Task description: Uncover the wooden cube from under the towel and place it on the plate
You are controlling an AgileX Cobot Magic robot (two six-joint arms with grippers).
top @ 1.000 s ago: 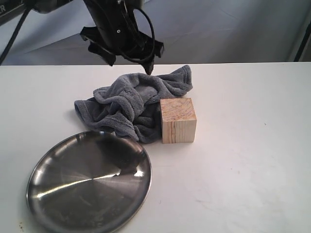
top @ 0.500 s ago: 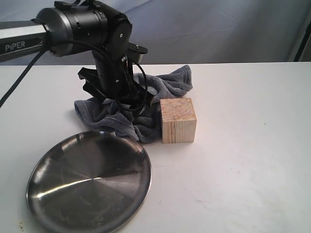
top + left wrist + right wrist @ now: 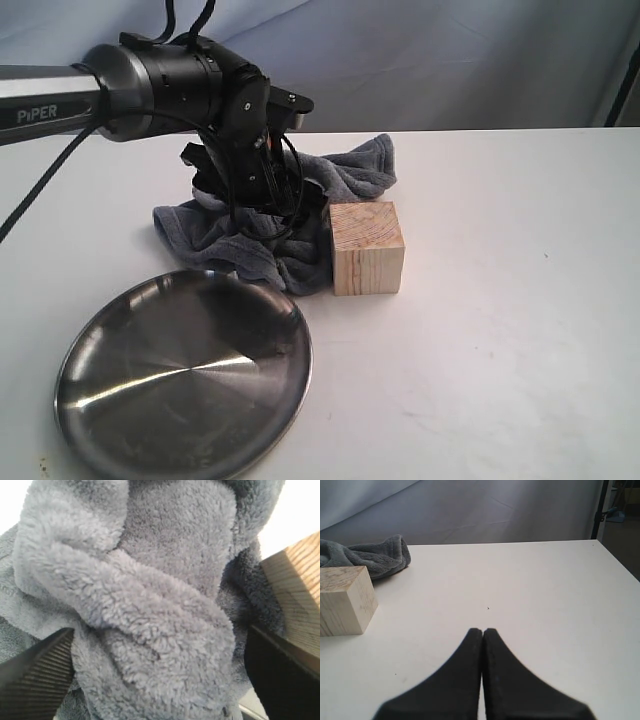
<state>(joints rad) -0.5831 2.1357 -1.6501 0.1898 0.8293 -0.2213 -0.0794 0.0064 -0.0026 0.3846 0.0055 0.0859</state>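
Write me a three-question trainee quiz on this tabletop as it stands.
1. True or false: nothing lies on the plate.
2. Where does the wooden block stand? A) on the table beside the towel B) under the towel C) on the plate
3. Fill in: the open left hand straddles a fold of the ___.
Key: 1 true; 2 A; 3 towel.

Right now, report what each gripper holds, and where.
Nothing held. The left gripper is open, fingers astride a towel fold; the right gripper is shut, empty.
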